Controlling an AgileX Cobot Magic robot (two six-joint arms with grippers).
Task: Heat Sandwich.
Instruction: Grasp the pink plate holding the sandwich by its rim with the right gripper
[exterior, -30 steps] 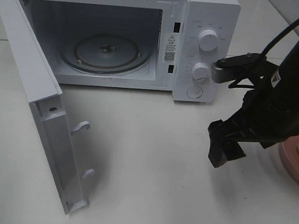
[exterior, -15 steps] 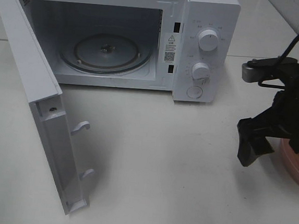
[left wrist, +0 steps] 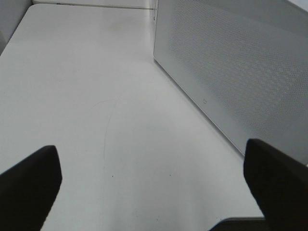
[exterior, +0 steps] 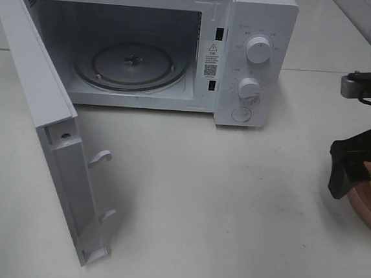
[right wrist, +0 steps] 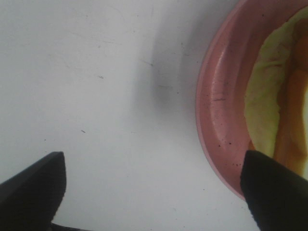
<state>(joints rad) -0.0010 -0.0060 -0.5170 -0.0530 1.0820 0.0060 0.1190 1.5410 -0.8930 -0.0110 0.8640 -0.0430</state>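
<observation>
Sandwich (right wrist: 269, 106) (yellow-green filling showing) lies on pink plate (right wrist: 216, 125).

- White microwave (exterior: 260, 28), white inside and out, with two white knobs (exterior: 258, 50) on its pale control panel.
- Its door (left wrist: 240, 62) is white-grey, its face covered in a fine, regular grid of tiny dots.
- The glass turntable (exterior: 130, 66) is clear with a grey tint.
- A small white sticker (exterior: 211, 60) carries black print.
- The table (exterior: 200, 199) is off-white, marked by faint hairline scratches.
- The plate (right wrist: 216, 120) is dusty pink, flecked with dark specks.
- The sandwich (right wrist: 269, 96) shows pale yellow-green beside orange-brown.
- The left gripper (left wrist: 154, 187) and right gripper (right wrist: 154, 192) are matte black.
</observation>
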